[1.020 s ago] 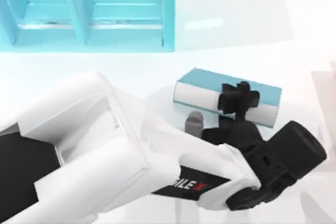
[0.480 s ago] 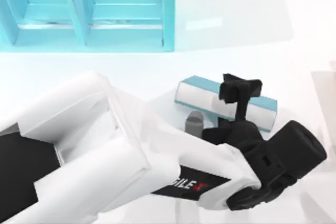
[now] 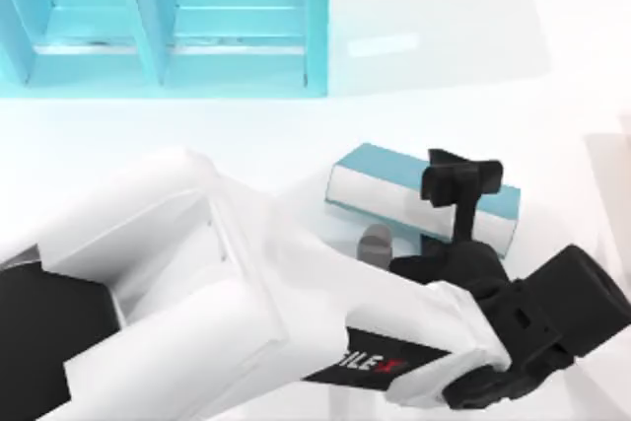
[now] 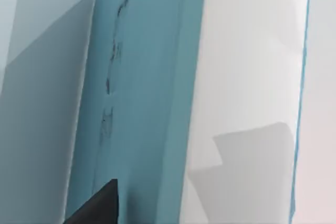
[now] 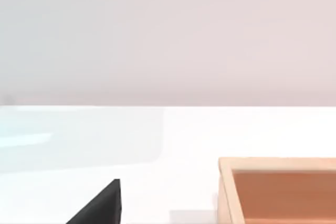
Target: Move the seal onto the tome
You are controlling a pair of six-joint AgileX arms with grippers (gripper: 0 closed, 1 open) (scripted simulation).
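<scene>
The left tool (image 3: pixel 459 187) is positioned directly over the tome (image 3: pixel 380 180), which is tipped up steeply on the white worktop (image 3: pixel 552 96) right of centre, in front of the teal shelf unit (image 3: pixel 163 22). The tome is tilted with its teal cover and its white page edges toward the camera. The seal cannot be identified in any view: no red knob or black square base is distinguishable from the black tool fingers (image 3: pixel 441 182) above the cover. Whether the left tool is clenched on the seal, released, or empty cannot be determined from these views. In the left wrist view the teal cover (image 4: pixel 142 98) and white page block appear at close range, with one dark finger tip at the frame edge. Judged status: the approach to the tome appears complete; confirmed placement of the seal on the cover and withdrawal of the arm remain open. A small grey cylindrical part of the left arm shows just beside the tome. The right wrist view shows bare worktop and a cut-off orange wooden tray (image 5: pixel 278 190); the right arm appears parked, tool state undeterminable.
</scene>
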